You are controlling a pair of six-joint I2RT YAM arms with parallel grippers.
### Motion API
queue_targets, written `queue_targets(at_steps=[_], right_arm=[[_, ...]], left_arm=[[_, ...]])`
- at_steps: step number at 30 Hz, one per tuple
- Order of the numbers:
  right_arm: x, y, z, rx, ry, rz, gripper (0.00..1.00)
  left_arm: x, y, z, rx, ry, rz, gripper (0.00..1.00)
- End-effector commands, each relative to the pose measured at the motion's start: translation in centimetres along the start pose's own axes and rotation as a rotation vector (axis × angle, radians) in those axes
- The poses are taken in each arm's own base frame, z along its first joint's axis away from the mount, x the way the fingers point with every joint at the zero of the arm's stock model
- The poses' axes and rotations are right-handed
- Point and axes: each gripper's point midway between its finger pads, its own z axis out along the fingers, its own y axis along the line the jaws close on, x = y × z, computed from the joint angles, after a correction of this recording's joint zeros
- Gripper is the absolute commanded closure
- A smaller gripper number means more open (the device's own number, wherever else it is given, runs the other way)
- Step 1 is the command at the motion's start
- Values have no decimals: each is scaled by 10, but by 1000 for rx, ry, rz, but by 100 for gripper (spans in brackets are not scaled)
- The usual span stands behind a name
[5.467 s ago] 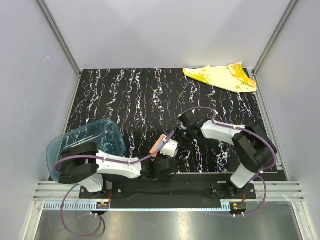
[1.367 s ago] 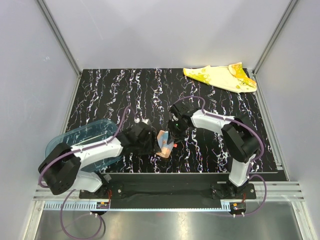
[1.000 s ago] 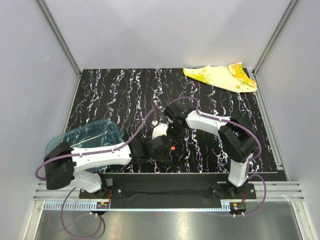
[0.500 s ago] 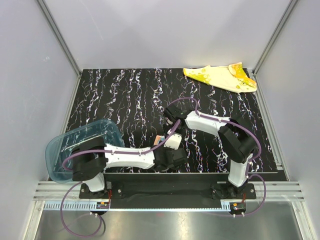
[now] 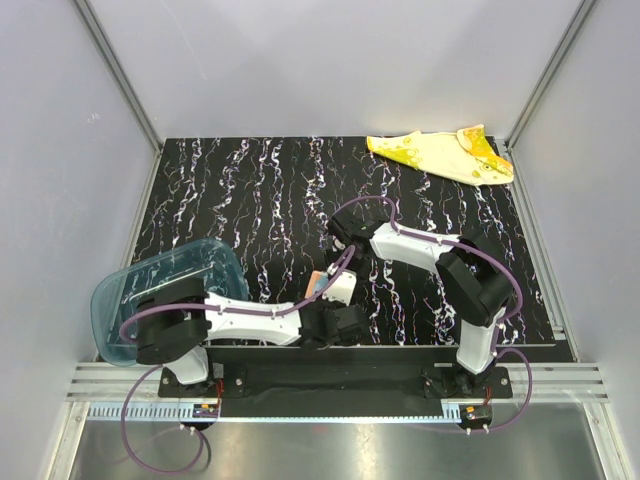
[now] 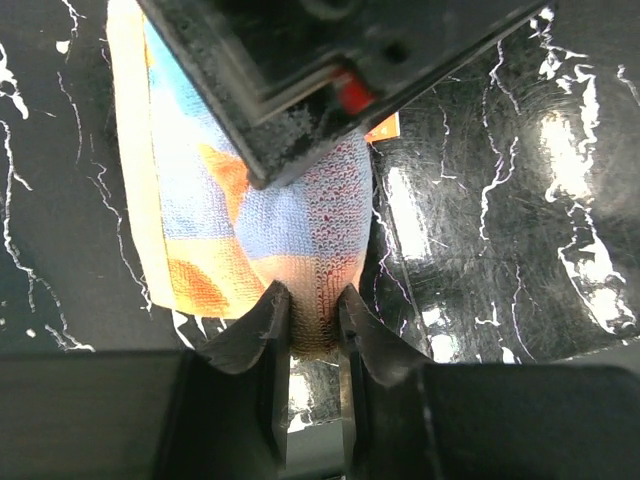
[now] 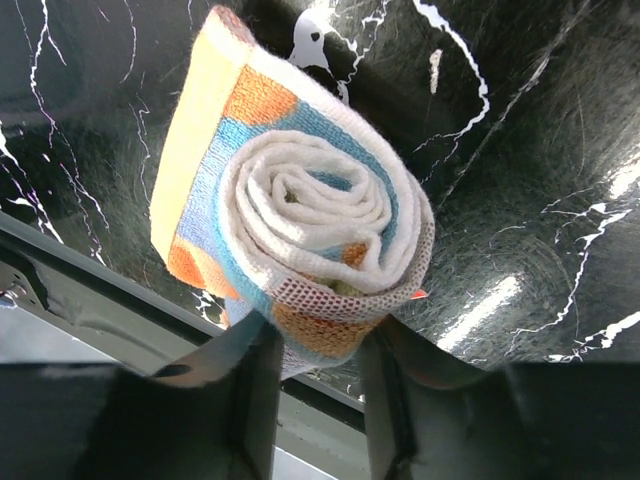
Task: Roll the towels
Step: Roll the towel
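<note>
The orange-pink towel (image 7: 300, 230) with pale blue patches is wound into a tight roll, seen end-on in the right wrist view. My right gripper (image 7: 318, 345) is opening at the roll's lower side, a finger touching each flank. In the left wrist view my left gripper (image 6: 312, 305) is shut on the near end of the same towel (image 6: 290, 230), with the right gripper's black body just beyond it. From above, both grippers meet at the towel (image 5: 317, 282) near the table's front centre. The yellow towel (image 5: 440, 155) lies flat at the back right.
A translucent teal-blue tray (image 5: 170, 285) stands at the front left, beside the left arm's base. The table's near edge and the black mounting rail (image 5: 330, 375) run close below the grippers. Grey walls close in the table on three sides.
The left arm has swung its gripper round to the near side of the roll and its jaws have closed on the roll's end. The right arm has shifted a little to the left.
</note>
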Motion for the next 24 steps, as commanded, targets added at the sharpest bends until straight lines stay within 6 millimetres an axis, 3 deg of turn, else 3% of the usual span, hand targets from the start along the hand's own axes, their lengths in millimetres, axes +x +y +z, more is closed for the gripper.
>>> queue_targets(at_steps=[1, 8, 13, 24], right_arm=[[19, -10, 10, 52, 65, -51, 54], [0, -31, 7, 171, 38, -69, 43], [-21, -49, -3, 217, -15, -25, 43], [-54, -75, -23, 297, -88, 18, 43]], left_arm=[[25, 6, 6, 36, 58, -6, 94], [36, 3, -8, 161, 84, -129, 95], [42, 7, -14, 214, 98, -180, 95], [36, 13, -24, 302, 93, -278, 96]])
